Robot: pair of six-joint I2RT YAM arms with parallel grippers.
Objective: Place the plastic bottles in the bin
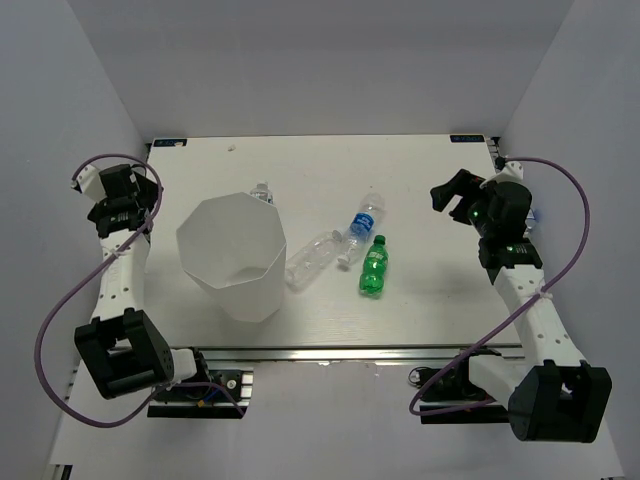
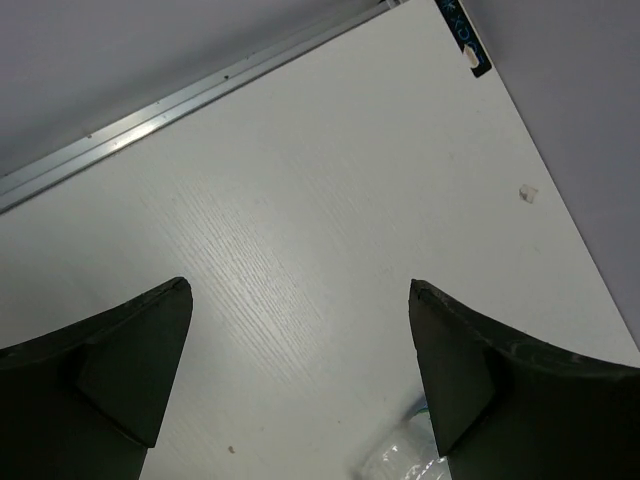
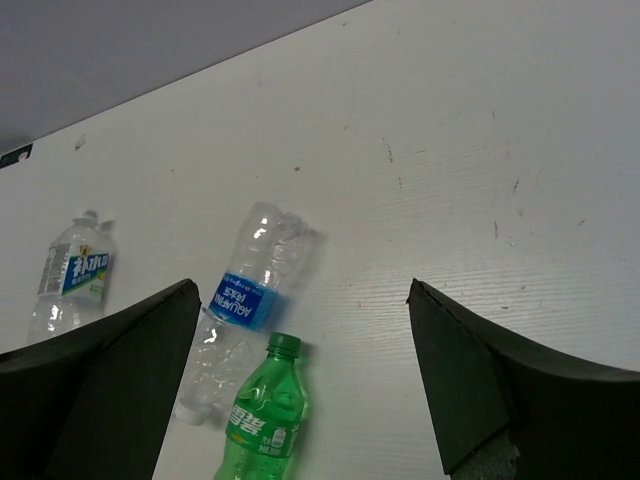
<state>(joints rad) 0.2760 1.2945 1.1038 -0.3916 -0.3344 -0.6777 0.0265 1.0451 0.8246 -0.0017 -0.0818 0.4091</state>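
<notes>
White tabletop [image 1: 440,300], boxed in by pale grey walls [image 1: 320,60] — that is your workspace. Nearest you, left of centre, the bin [image 1: 232,255] stands upright. It is translucent white with an octagonal rim, its sides taper to a narrower foot, and it is far wider than any bottle. Four bottles are on the table outside it.

Just beside the bin's right wall lies the unlabelled clear bottle [image 1: 313,260], angled away to the right. Right of that, the green bottle [image 1: 374,266] lies with its green cap pointing away from you. Just beyond those two, the blue-labelled bottle [image 1: 365,222] lies slanted, its white cap at the near end, close by the green one's shoulder. Farthest back, the fourth bottle [image 1: 263,192] shows just past the bin's far rim. It is clear with a small label, and you cannot tell whether it stands or lies.

Your left gripper [image 2: 300,288] is out at the table's left side, jaws spread wide, holding nothing, with bare table between the fingers. Your right gripper [image 3: 302,290] is over the right side, well apart from the bottles — just as wide and just as empty.

The blue label reads "Aquafina" in white, upside down in the right wrist view. The green bottle's label lettering is in large white Chinese characters. The fourth bottle's blue-and-green label carries bold white characters you cannot make out.
</notes>
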